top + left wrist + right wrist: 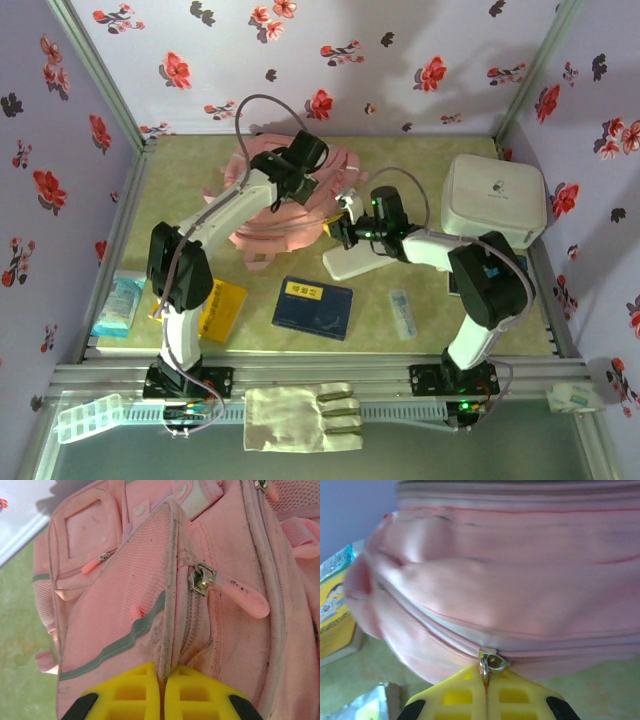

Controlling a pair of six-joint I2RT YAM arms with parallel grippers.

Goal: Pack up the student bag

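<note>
The pink student bag (278,232) lies at the back middle of the table. In the left wrist view my left gripper (164,674) is shut on a raised fold of the bag's fabric (172,630) beside a zipper, whose metal slider (204,578) and pink tab (247,599) lie just above. From above, the left gripper (297,172) sits over the bag's top. My right gripper (486,680) is shut on the metal zipper pull (490,662) of a long zipper on the bag (520,595). It is at the bag's right side (340,232).
A white hard box (493,200) stands at the back right. A white flat item (352,263), a blue book (313,307), a yellow book (222,310), a blue packet (118,305) and a clear tube (403,313) lie in front. A glove (300,415) rests on the near rail.
</note>
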